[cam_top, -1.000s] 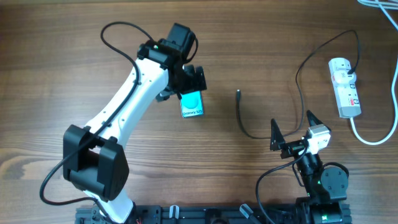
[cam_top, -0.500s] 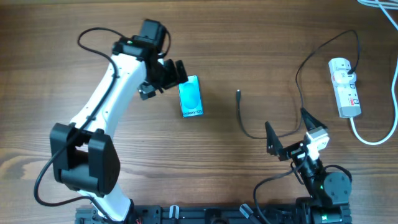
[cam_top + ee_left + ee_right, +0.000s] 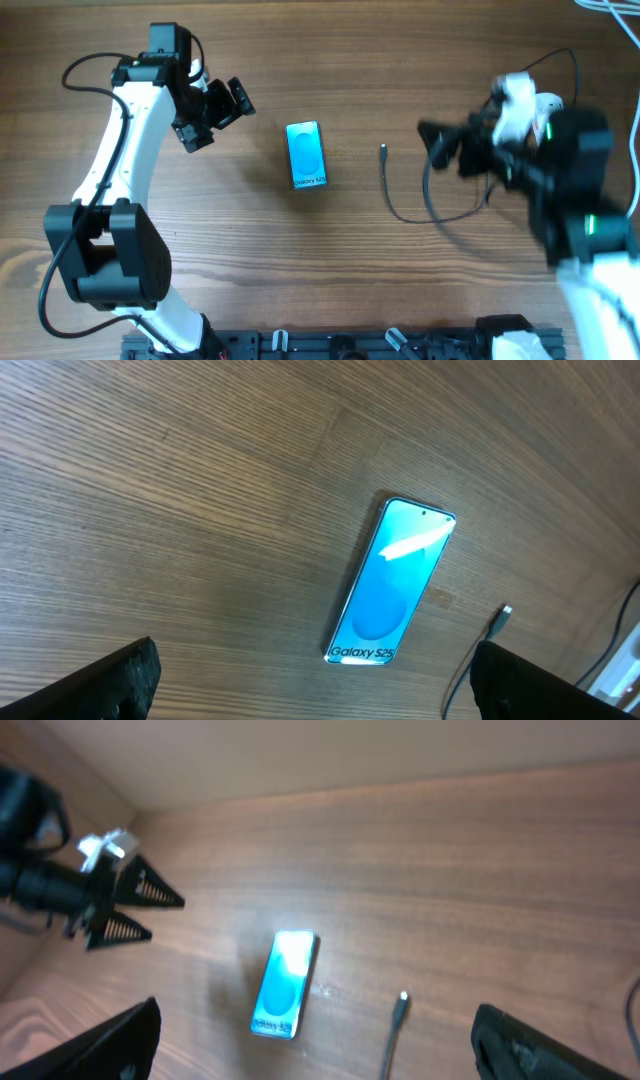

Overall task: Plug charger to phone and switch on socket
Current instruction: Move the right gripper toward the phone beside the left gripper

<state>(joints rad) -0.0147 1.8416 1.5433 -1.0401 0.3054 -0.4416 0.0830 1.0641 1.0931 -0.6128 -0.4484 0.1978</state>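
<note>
Brown wood-grain table point(image 3: 300, 270) fills the overhead view; the right wrist view shows a pale wall point(image 3: 380, 750) beyond it.
Left gripper point(image 3: 220, 118) and right gripper point(image 3: 437, 148) hang spread, empty. The phone point(image 3: 306, 153) lies flat mid-table, screen up, with the charger point(image 3: 386, 182) tip nearby, not touching it.

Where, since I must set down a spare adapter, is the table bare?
Bare: the strip beyond the phone and charger, and the wide patch on their near side, between the left arm and the charger's loop. Crowded: around the right arm.
</note>
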